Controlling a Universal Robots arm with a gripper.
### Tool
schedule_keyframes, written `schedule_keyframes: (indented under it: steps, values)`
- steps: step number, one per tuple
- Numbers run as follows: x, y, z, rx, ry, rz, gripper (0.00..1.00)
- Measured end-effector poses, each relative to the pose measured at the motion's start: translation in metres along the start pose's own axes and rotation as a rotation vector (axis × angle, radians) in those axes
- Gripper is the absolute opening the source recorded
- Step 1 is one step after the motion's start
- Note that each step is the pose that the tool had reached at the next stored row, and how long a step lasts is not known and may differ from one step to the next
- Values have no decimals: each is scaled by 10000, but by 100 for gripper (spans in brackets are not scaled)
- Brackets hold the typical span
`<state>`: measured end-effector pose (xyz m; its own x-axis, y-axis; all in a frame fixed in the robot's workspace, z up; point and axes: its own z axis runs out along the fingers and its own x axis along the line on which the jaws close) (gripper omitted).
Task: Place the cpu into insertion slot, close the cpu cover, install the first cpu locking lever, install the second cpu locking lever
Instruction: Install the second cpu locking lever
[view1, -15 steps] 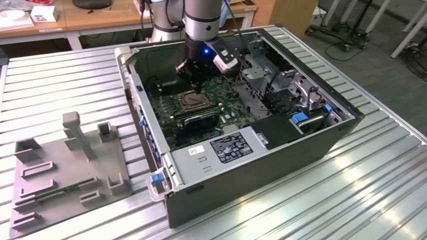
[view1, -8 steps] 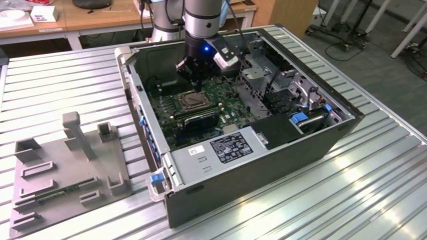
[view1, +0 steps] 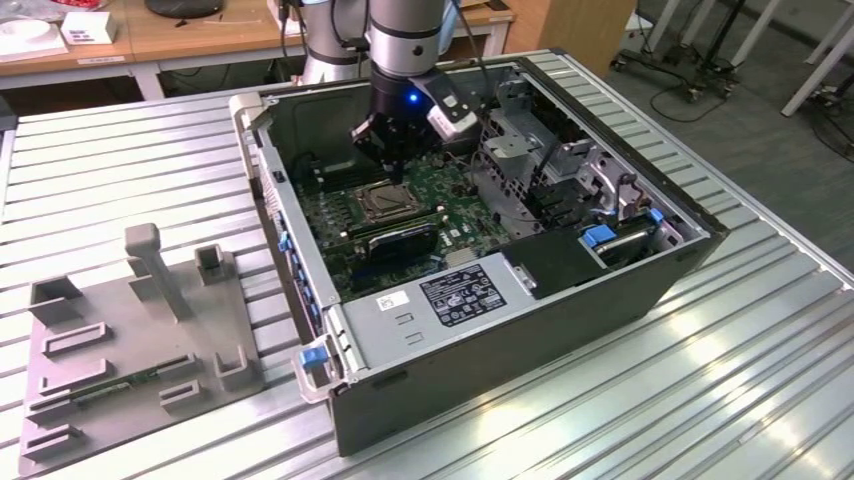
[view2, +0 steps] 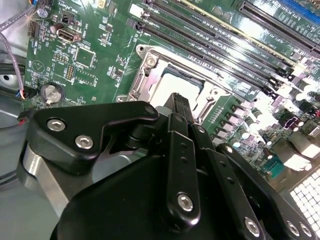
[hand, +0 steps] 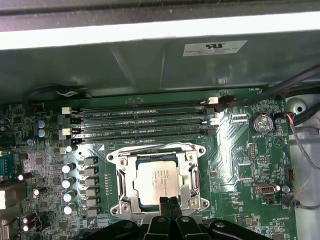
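Right now I have the gripper hanging inside the open computer case, just above the green motherboard. In the first wrist view its fingertips are pressed together, holding nothing, and sit at the edge of the insertion slot. The cpu already lies in that slot, its silvery top facing up, and the cpu cover is folded down around it like a frame. The second wrist view shows the same closed fingers over the chip. Four long memory slots run just beside the socket. A grey fixture block rests on the ribbed table, well apart from the case.
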<state>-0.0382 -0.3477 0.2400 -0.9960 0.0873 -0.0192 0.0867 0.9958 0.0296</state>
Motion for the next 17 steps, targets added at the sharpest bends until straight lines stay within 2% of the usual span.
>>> schedule_keyframes:
  steps: [7,17]
  values:
    - [-8,-87,-2,-1,-1,1,11]
    - [-25,-279,-7,-2,-1,1,11]
